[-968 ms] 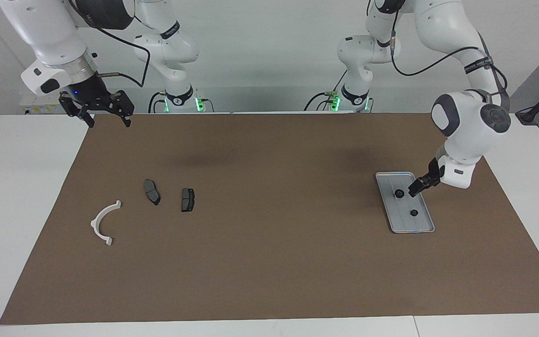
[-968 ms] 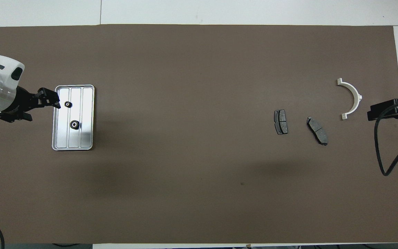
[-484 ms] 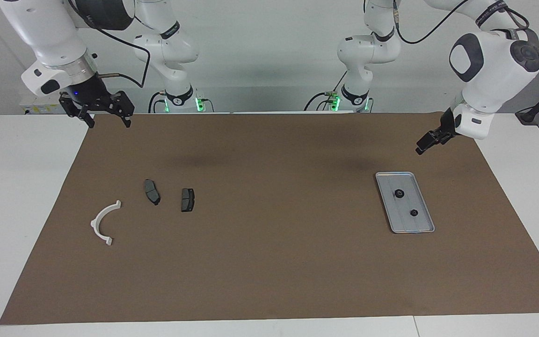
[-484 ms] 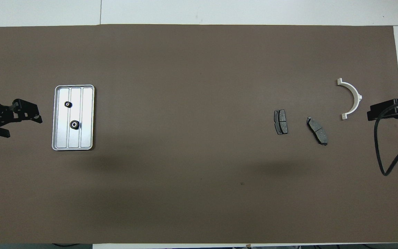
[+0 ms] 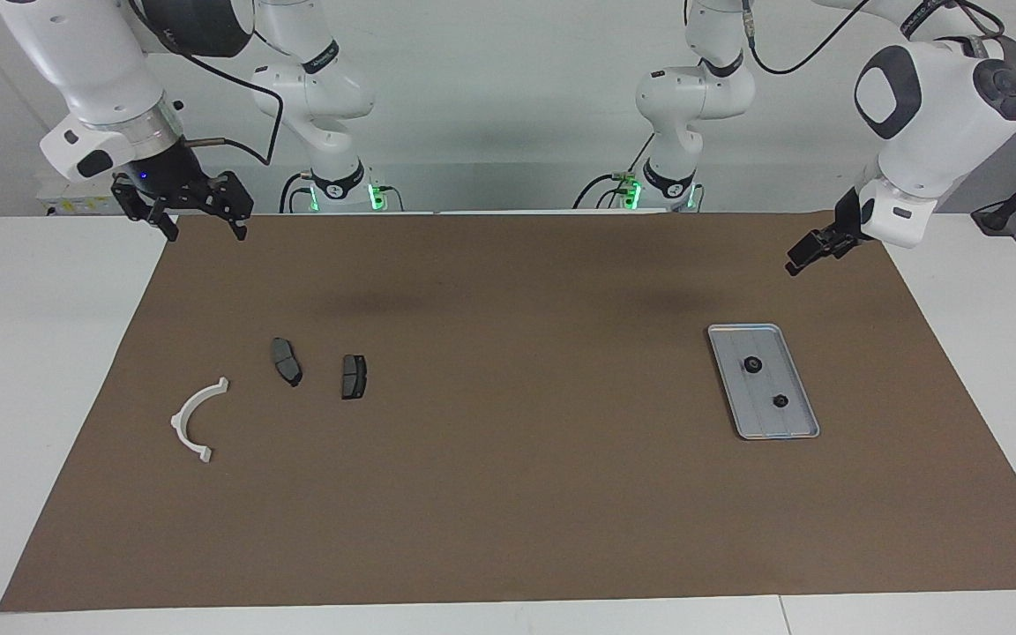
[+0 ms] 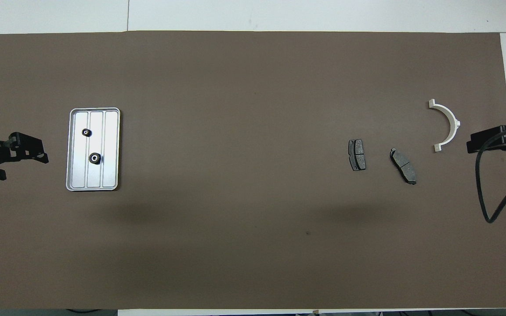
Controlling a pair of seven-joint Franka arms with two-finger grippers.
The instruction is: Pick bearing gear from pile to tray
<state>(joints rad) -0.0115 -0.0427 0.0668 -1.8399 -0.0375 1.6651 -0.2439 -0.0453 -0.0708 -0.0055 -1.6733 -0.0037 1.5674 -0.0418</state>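
Observation:
Two small black bearing gears (image 5: 751,364) (image 5: 780,401) lie on the silver-grey tray (image 5: 795,425) at the left arm's end of the mat. They also show in the overhead view (image 6: 86,132) (image 6: 95,158) on the tray (image 6: 110,175). My left gripper (image 5: 797,262) is open and empty, raised over the mat beside the tray, clear of it (image 6: 24,166). The pile at the right arm's end holds a white half-ring bracket (image 5: 180,414) and two dark brake pads (image 5: 286,362) (image 5: 354,377). My right gripper (image 5: 201,220) waits open and empty over the mat's edge.
A brown mat (image 5: 508,494) covers the white table. The right arm's black cable (image 6: 486,206) hangs over the mat's end beside the bracket (image 6: 453,120). The brake pads (image 6: 357,154) (image 6: 403,165) lie apart from each other.
My left gripper has risen from just above the tray and drawn back off it. Both gears stay on the tray. The right arm has not moved.

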